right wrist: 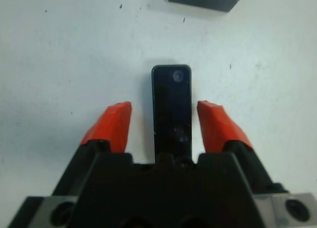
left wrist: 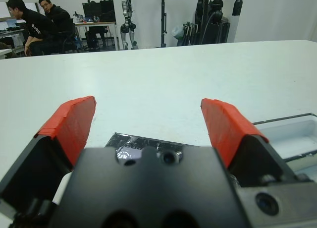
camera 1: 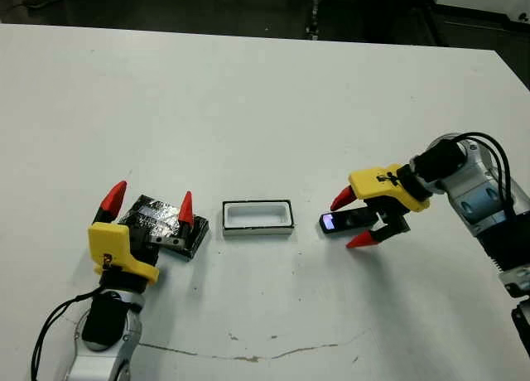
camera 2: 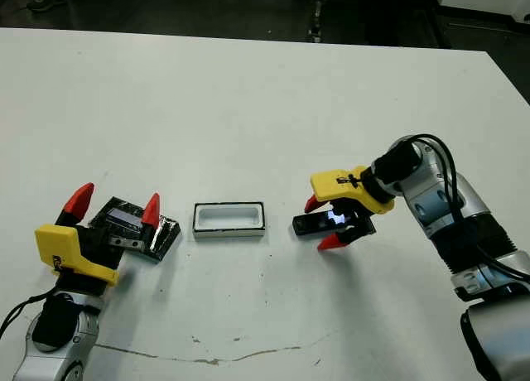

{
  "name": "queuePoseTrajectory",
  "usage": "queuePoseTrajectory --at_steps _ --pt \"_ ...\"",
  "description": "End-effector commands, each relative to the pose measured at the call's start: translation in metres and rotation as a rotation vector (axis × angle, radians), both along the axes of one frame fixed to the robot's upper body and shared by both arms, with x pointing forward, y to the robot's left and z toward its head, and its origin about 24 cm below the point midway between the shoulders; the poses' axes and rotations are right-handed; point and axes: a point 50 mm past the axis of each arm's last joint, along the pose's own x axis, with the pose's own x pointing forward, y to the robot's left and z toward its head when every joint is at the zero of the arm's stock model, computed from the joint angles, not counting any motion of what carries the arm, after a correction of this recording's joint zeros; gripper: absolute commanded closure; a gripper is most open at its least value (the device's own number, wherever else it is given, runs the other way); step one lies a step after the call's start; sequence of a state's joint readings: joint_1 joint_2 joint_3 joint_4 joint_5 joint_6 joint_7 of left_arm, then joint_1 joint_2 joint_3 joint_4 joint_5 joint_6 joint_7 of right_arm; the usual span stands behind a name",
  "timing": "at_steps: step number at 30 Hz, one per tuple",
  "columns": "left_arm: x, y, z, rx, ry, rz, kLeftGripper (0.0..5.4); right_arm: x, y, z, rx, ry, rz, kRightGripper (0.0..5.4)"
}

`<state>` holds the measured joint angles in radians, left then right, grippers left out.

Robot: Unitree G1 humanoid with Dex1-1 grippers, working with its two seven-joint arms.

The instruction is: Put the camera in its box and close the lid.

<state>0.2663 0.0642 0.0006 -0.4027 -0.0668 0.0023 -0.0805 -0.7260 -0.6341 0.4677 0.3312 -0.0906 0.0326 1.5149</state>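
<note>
While the white worktop [camera 1: 248, 108] fills nearly the whole head view, all the task's things sit in a row across its lower middle. Largest of them is the lid [camera 1: 157, 219], a flat black slab with a speckled shiny top, lying at lower left of the frame. The left gripper [camera 1: 149, 200] hovers over it with jaws spread wide, one red tip on each side and holding nothing. It looks stiff and light, and its glossy top is probably slippery, so the long edges seem the place to pinch it.

Next comes the box [camera 1: 257, 218], open and empty at the centre of the frame, its white inside facing up. It looks light enough to slide if nudged.

Smallest is the camera [camera 1: 344, 221], just right of the box and apart from it, lying flat with its bluish face up. The right gripper [camera 1: 351, 219] straddles it; in the right wrist view the red fingertips [right wrist: 113, 125] stand clear of both long sides, so the jaws are open and not yet gripping. This thin, rigid bar likely weighs little, and its glossy face may scratch or slip, so a gentle pinch across the narrow sides near mid-length looks safest.
</note>
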Motion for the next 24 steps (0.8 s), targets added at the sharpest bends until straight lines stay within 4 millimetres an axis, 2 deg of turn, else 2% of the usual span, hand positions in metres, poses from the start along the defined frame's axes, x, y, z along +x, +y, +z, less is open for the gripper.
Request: queuePoseTrajectory --at_steps 1,9,19,24 --pt "-0.002 0.001 -0.003 0.006 0.021 0.002 0.00 -0.002 -0.005 -0.006 0.000 0.007 -0.029 2.56" --pt "-0.003 0.001 -0.003 0.003 0.017 0.004 0.00 -0.001 -0.008 -0.005 -0.035 0.011 -0.068 3.74" --pt "-0.002 0.001 -0.003 0.002 0.020 0.012 0.00 0.000 -0.007 0.004 0.009 -0.018 -0.116 3.73" --pt "-0.002 0.001 -0.003 0.011 0.017 0.007 0.00 0.003 -0.006 0.023 0.073 -0.079 -0.151 3.73"
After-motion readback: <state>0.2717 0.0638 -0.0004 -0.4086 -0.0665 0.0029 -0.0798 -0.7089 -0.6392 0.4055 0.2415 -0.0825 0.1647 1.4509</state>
